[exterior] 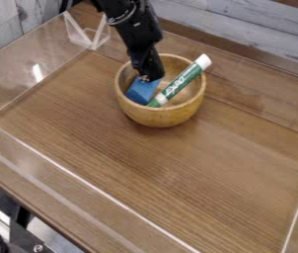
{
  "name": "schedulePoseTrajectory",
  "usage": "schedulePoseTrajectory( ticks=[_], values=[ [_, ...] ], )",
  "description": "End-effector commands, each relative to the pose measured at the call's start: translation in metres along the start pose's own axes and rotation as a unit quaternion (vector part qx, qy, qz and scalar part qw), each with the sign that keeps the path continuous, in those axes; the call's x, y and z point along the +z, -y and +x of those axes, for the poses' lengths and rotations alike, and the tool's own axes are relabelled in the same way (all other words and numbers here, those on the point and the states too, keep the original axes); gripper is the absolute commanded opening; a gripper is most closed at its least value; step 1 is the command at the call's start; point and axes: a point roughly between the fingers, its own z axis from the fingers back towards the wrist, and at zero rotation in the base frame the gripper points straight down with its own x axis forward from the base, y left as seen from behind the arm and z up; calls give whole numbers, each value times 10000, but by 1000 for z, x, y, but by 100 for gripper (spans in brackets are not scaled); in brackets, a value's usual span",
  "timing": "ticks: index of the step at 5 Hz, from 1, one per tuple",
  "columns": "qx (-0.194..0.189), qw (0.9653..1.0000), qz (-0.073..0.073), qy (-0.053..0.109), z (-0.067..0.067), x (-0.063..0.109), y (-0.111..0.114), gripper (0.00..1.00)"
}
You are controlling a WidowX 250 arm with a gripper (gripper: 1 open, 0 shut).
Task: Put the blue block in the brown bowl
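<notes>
The brown bowl [165,114] stands on the wooden table a little behind its middle. Inside it, against the left wall, lies the blue block [140,92]. My gripper [148,71] comes down from the upper left on a black arm. Its tip hangs inside the bowl's left side, just above the block. The fingers look shut with nothing visible between them. I cannot tell whether the tip touches the block.
A green-and-white tube [181,79] leans in the bowl, its white cap sticking out over the back right rim. Clear plastic walls [20,69] ring the table. A clear stand [89,35] sits at the back left.
</notes>
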Motion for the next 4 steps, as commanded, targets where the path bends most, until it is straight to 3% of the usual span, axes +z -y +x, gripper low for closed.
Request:
schedulePoseTrajectory(
  ticks=[1,4],
  values=[
    [-49,9992,366,137,5,28,-9,0],
    [43,9995,244,196,-1,31,-6,0]
  ],
)
